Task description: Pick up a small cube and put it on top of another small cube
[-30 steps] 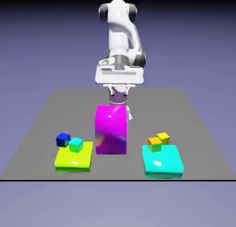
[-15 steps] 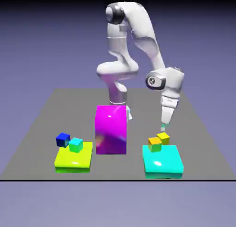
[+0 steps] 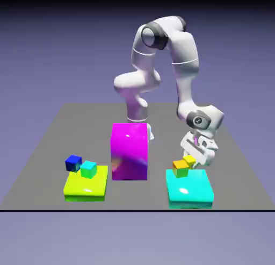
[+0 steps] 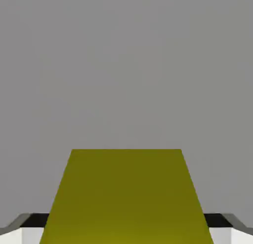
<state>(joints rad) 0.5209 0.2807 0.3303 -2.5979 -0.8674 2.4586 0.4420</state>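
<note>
Your gripper [image 3: 192,157] straddles the yellow cube [image 4: 126,198], fingers closed on it (pinching); the orange cube [image 3: 180,169] is at its 8 o'clock.

Rendered simulation scene: flat grey table [image 3: 53,145], plain blue-violet backdrop [image 3: 48,49], glossy untextured coloured blocks [image 3: 129,151].

I see the yellow cube [image 4: 126,198] as a flat, matt face with no shine; the table [image 3: 59,135] is plain matt grey, smooth; the magenta block [image 3: 129,151] looks glossy, with soft reflections; the cyan slab [image 3: 189,190] and lime slab [image 3: 86,187] carry bright highlights, like polished plastic; the arm [image 3: 182,65] reads as smooth white plastic.
</note>
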